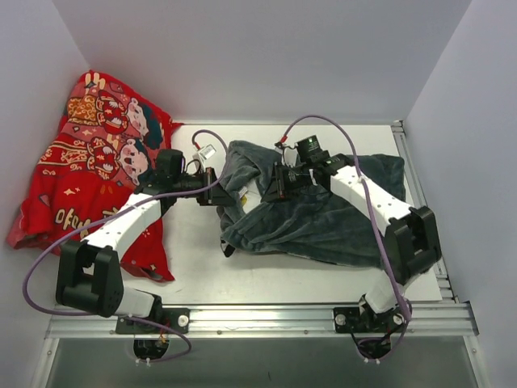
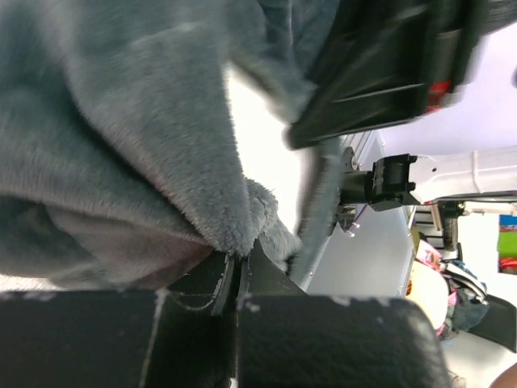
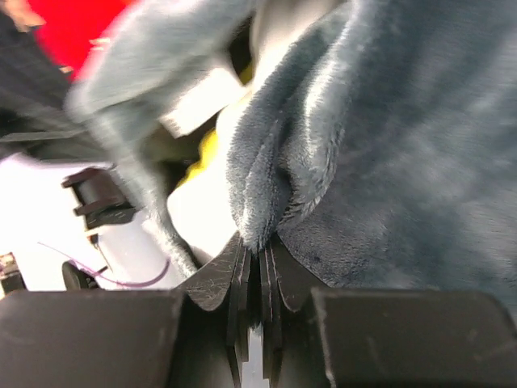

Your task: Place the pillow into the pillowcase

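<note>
Pillowcase (image 1: 323,218) sprawls grey side up across the table (image 1: 194,259), middle-right, long axis left-right; left pincer (image 1: 216,179) clamps its left lip, right pincer (image 1: 273,186) clamps a fold just right of that, both arms equally near, pillow (image 3: 203,149) peeking yellow in the mouth between.

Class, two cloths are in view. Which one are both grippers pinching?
The plush grey-blue pillowcase: the left gripper and right gripper are each shut on a fold of it. The red cloth, printed with cartoon figures, lies at the left, ungripped.
</note>
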Motion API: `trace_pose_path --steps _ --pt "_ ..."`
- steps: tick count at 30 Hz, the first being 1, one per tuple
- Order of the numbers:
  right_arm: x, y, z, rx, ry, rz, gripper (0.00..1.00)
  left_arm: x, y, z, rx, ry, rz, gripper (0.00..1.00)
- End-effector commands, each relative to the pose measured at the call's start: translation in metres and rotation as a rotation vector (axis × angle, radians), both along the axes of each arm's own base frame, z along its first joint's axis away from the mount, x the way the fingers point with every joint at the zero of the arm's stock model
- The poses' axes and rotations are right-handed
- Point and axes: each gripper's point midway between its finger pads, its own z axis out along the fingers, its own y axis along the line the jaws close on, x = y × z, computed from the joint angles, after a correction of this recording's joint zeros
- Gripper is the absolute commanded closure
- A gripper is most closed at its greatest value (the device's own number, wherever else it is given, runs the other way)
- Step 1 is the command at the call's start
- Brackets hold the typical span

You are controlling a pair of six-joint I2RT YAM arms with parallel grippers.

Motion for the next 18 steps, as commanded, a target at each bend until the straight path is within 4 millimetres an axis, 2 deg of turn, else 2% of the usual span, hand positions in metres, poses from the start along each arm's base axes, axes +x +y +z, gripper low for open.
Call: trace_pose_path --steps 1,2,3,4,5,6,7,9,11,13,14,15,16,18 --pt "-0.011 -0.007 -0.034 -0.098 0.100 0.010 1.00 0.022 -0.003 0.030 -0.049 -0.140 0.020 1.00" --pt "-0.008 -0.003 -0.047 -0.108 0.139 0.011 1.00 0.021 -0.003 0.031 -0.052 -0.144 0.017 1.00" --pt "-0.005 0.001 -0.053 -0.109 0.165 0.010 0.92 0.018 -0.004 0.031 -0.053 -0.147 0.014 1.00" --pt "0.002 0.008 -0.050 -0.095 0.187 -0.003 0.90 0.017 -0.003 0.030 -0.051 -0.141 0.014 1.00" --pt "0.002 0.013 -0.059 -0.083 0.249 0.001 0.84 0.015 -0.002 0.029 -0.047 -0.131 0.015 1.00" --pt "0.003 0.015 -0.059 -0.075 0.267 -0.002 0.82 0.011 -0.002 0.027 -0.043 -0.128 0.012 1.00" --pt "0.003 0.016 -0.060 -0.071 0.272 0.000 0.82 0.010 -0.001 0.025 -0.038 -0.124 0.011 1.00" --pt "0.003 0.012 -0.059 -0.067 0.266 0.001 0.96 0.007 0.000 0.023 -0.032 -0.118 0.009 1.00" --pt "-0.001 0.009 -0.055 -0.058 0.272 -0.003 1.00 0.004 0.001 0.018 -0.026 -0.106 0.003 1.00" --pt "-0.003 0.008 -0.044 -0.029 0.276 -0.003 0.88 0.004 0.001 0.016 -0.022 -0.103 0.003 1.00" --pt "-0.005 0.006 -0.045 -0.027 0.288 -0.014 0.68 0.003 0.001 0.014 -0.020 -0.100 0.001 1.00" --pt "-0.004 0.006 -0.043 -0.026 0.280 -0.019 0.61 0.003 0.001 0.013 -0.020 -0.100 0.002 1.00" --pt "-0.003 0.006 -0.039 -0.016 0.263 -0.021 0.58 0.003 0.002 0.013 -0.020 -0.099 0.002 1.00" --pt "0.001 0.008 -0.035 -0.006 0.249 -0.026 0.61 0.002 0.002 0.011 -0.018 -0.096 0.004 1.00"
